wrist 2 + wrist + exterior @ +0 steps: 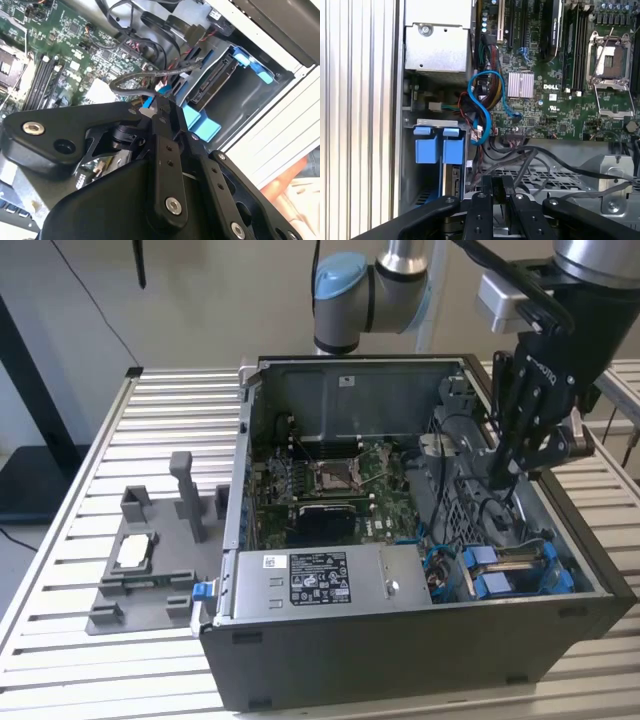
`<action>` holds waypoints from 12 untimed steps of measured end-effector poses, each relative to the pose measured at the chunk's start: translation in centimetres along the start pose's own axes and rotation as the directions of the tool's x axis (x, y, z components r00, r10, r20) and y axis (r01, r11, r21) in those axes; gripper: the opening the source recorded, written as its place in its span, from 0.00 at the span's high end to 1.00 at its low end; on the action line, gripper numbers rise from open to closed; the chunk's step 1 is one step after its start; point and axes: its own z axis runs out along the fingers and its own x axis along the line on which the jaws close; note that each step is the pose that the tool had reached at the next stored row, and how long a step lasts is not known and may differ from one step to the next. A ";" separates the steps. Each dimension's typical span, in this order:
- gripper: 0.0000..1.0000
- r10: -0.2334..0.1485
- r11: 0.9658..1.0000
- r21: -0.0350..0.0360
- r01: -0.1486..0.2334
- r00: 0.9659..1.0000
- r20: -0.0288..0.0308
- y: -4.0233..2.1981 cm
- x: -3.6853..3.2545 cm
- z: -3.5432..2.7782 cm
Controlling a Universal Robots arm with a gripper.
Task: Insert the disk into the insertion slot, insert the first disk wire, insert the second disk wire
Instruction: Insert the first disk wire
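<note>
The disk, in its bright blue caddy, sits inside the insertion slot at the case corner nearest the camera on the exterior view's right. In both wrist views I see the disk lodged in the dark bay with its blue tabs sticking out. My gripper hangs inside the case, above and behind the disk, among black cables. Its fingers stand close together; whether a wire is pinched between them I cannot tell. A blue wire loops beside the slot, near my fingertips.
The open case holds a motherboard and a grey labelled power-supply box along its front wall. A perforated metal bracket lies under the cables. A grey fixture stands on the slatted table at the exterior view's left.
</note>
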 end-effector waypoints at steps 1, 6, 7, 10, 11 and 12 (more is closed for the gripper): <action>0.81 0.000 1.000 0.000 0.000 1.000 0.000 -0.05 0.17 0.03; 0.81 0.000 1.000 0.000 0.000 1.000 0.000 -0.38 1.12 0.18; 0.81 0.000 1.000 0.000 0.000 1.000 0.000 -0.47 1.35 0.21; 0.81 0.000 1.000 0.000 0.000 1.000 0.000 -0.80 1.82 0.34; 0.81 0.000 1.000 0.000 0.000 1.000 0.000 -0.93 1.95 0.39; 0.81 0.000 1.000 0.000 0.000 1.000 0.000 -1.07 2.07 0.44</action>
